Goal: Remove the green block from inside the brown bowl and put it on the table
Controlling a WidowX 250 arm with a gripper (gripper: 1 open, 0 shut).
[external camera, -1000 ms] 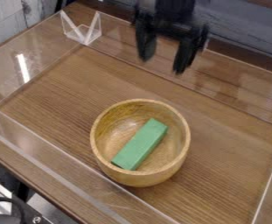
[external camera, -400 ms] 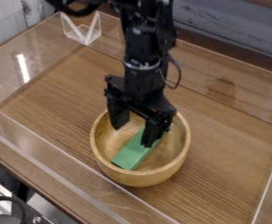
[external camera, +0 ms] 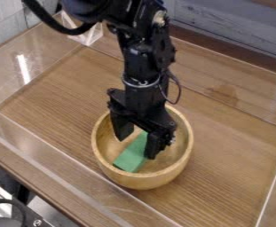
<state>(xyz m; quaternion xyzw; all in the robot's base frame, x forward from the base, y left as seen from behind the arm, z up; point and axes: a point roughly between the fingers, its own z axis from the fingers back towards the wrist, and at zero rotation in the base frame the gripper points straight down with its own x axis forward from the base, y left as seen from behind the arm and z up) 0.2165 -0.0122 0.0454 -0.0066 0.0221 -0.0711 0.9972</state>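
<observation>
Nearest the camera, the clear acrylic wall [external camera: 57, 191] edges the bench [external camera: 235, 160], whose glossy wood-grain top is bare to the right of the work. Just behind that wall sits the brown bowl [external camera: 119, 176], upright, with the green block [external camera: 130, 159] lying inside it on a slant; the block's near end and middle show, only the far end being hidden behind the tool. The gripper [external camera: 144, 139] hangs inside the bowl's mouth, pointing down, with its dark fingers spread wide, one on each side of the block. No contact can be confirmed: the fingertips [external camera: 161, 147] sit low beside the block, but whether they touch it or the bowl's floor cannot be told from this view. Judged step: the reach into the bowl, at the end of the approach, with the grasp not yet made and the block not yet lifted. Next move, as judged: close on the block across its narrow width, then raise it straight up clear of the thick rim before carrying it sideways to bare bench. Farther back, a small clear stand [external camera: 83, 28] sits near the far corner, well apart from the bowl.
</observation>
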